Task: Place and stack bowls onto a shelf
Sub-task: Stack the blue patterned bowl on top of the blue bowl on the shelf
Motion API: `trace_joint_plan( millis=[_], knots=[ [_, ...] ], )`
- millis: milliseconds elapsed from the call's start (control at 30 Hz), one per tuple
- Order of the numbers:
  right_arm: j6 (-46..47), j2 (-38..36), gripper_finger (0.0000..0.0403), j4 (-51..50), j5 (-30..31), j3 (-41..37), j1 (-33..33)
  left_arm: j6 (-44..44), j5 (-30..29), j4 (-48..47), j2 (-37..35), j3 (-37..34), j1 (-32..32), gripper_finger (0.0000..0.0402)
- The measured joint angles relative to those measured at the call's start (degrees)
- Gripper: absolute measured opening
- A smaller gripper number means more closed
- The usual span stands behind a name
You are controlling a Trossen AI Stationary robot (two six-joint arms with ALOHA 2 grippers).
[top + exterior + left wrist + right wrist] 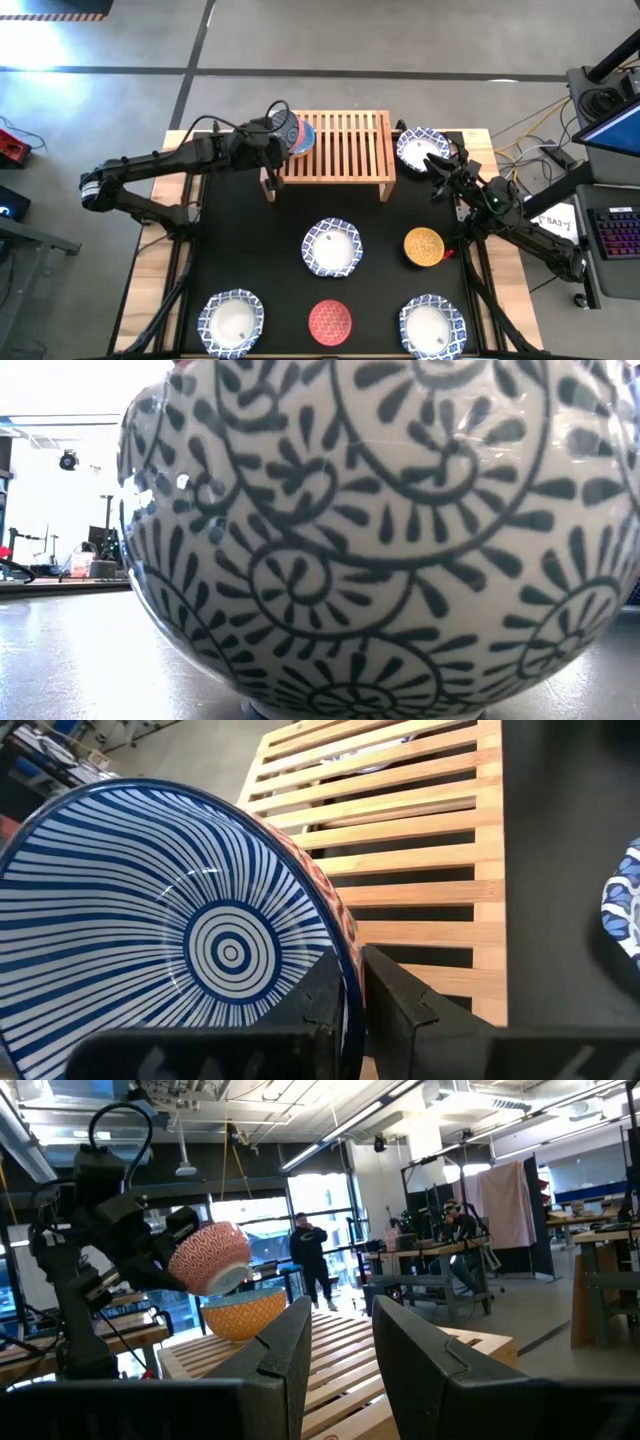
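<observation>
Left gripper (283, 133) grasps the rim of a striped blue bowl (170, 940): in the left wrist view one finger sits inside the bowl and the other outside against its red-patterned wall, rim pinched between them. The right wrist view shows this bowl tilted and held just above another bowl (243, 1312) that already sits on the shelf (340, 150), at the end nearest those fingers. Step in hand, as I judge it: stacking the carried bowl into the seated one. Next move calls for levelling the bowl, centring it over the lower one, lowering until it nests, then freeing the rim. Risk: a tilted release could tip or slide it off. Right gripper (442, 172) waits beside the shelf's other end, its fingers parted and empty in its own wrist view, the shelf just beyond them. Other bowls lie on the black mat (270, 260), well clear of both grippers: yellow bowl (423, 246), red bowl (330, 320).
</observation>
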Motion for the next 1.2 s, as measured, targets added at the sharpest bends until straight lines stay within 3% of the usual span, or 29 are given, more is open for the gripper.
trace_joint_plan(
  millis=[800,1200],
  knots=[
    [0.0,0.0,0.0098,0.0,0.0,0.0,0.0,0.0,2.8,1.9,1.9,0.0,3.4,0.0029],
    [0.0,0.0,0.0098,0.0,0.0,0.0,0.0,0.2,2.7,2.6,2.6,0.0,3.6,0.0072]
  ],
)
